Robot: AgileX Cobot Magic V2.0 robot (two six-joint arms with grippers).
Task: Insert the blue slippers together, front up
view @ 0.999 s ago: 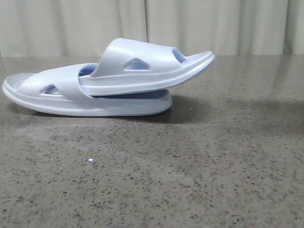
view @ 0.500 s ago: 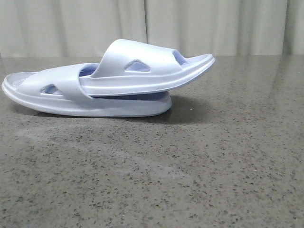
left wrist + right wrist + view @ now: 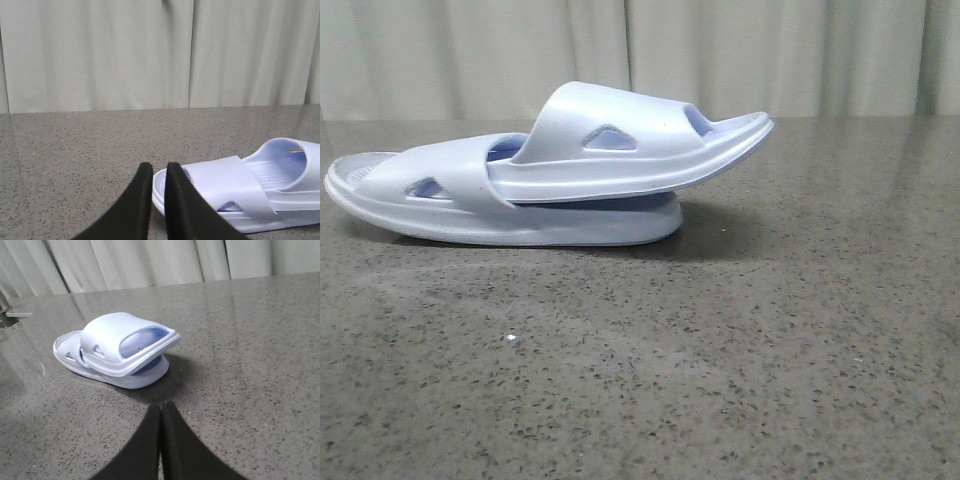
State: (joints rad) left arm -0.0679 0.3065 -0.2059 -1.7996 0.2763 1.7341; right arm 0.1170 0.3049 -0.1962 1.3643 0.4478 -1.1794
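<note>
Two pale lavender-blue slippers lie nested at the table's back left. The lower slipper (image 3: 450,200) rests flat. The upper slipper (image 3: 620,150) is pushed under the lower one's strap, and its free end is raised and points right. No gripper shows in the front view. In the left wrist view my left gripper (image 3: 159,167) is empty, its fingers parted by a narrow gap, just short of the lower slipper's (image 3: 225,185) end. In the right wrist view my right gripper (image 3: 161,405) is shut and empty, a short way from the pair (image 3: 110,337).
The grey speckled table (image 3: 720,350) stretches bare in front of and to the right of the slippers. A pale curtain (image 3: 770,50) hangs along the table's far edge.
</note>
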